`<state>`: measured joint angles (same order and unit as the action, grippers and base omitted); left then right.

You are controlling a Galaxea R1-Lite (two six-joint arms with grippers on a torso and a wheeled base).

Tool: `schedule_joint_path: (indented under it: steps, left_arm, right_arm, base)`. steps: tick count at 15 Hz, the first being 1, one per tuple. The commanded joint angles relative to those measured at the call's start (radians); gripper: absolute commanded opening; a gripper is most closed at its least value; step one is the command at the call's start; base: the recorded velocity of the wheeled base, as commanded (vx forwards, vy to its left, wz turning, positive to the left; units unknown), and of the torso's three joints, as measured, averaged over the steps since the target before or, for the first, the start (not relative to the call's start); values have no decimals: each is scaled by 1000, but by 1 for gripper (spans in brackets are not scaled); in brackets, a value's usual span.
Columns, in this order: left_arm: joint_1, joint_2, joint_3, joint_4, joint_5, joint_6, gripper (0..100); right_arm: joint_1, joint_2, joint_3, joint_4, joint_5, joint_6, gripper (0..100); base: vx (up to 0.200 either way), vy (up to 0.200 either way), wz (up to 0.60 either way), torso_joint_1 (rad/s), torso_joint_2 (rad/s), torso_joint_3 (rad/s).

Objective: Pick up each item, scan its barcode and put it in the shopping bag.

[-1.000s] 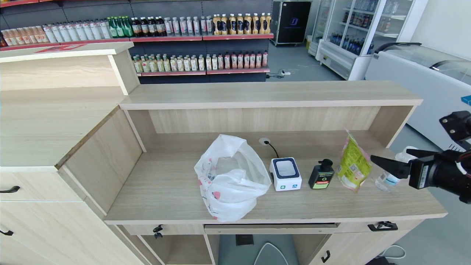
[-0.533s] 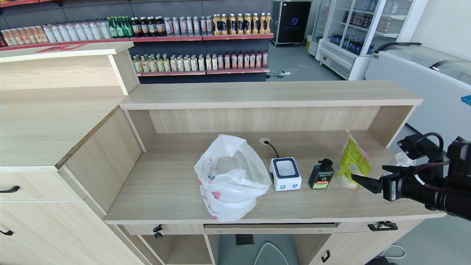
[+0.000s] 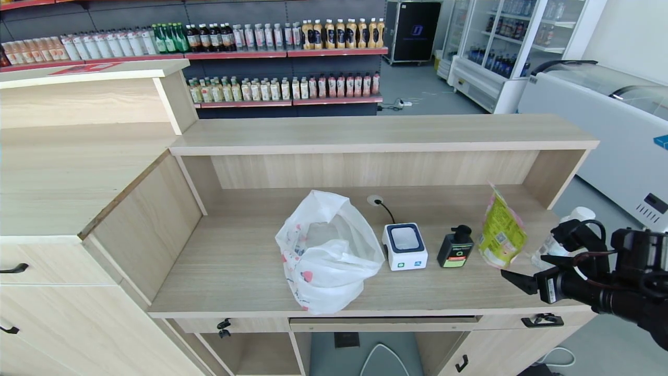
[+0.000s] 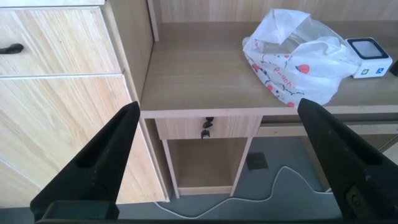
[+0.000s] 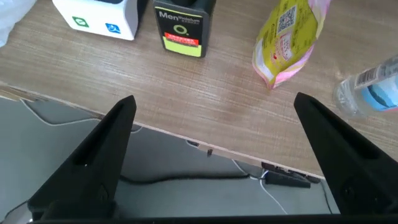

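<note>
The wooden counter [image 3: 235, 261] bears shopping bag [image 3: 326, 256], scanner [image 3: 404, 246], pump bottle [image 3: 455, 250], pouch [image 3: 502, 232], water bottle [image 5: 367, 93].

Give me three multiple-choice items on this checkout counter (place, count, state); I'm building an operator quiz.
1. What stands between the scanner and the yellow pouch? A) a can B) the black pump bottle C) a box
2. How many items stand on the counter right of the scanner? A) one B) five C) three
3. How is the right gripper? A) open, holding nothing B) shut on the pouch C) shut on the pump bottle
Key: 1 B, it sits right beside the scanner, pouch beyond. 2 C, pump bottle, pouch, water bottle. 3 A, its fingers stand wide apart, gripping nothing.
</note>
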<state>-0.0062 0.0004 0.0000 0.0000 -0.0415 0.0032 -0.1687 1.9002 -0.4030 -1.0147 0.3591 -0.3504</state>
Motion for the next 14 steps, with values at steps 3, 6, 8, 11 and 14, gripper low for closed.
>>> schedule_joint_path:
  steps: [3,6,8,11,14]
  left_arm:
    - [0,1,0,0,0,-2,100]
    - [0,1,0,0,0,0,100]
    - [0,1,0,0,2,0,100]
    - [0,1,0,0,0,0,100]
    - [0,1,0,0,0,0,100]
  right_arm:
    - [-12,123,-123,-7,66,-25,100]
    - [-6,184,-220,1,127,-27,100]
    - [5,218,-234,-7,136,-27,100]
    - [21,252,-247,-7,164,-25,100]
    - [43,295,-333,-2,181,-25,100]
  base:
    - [0,0,0,0,0,0]
    - [0,0,0,0,0,0]
    - [0,0,0,0,0,0]
    - [0,0,0,0,0,0]
    - [0,0,0,0,0,0]
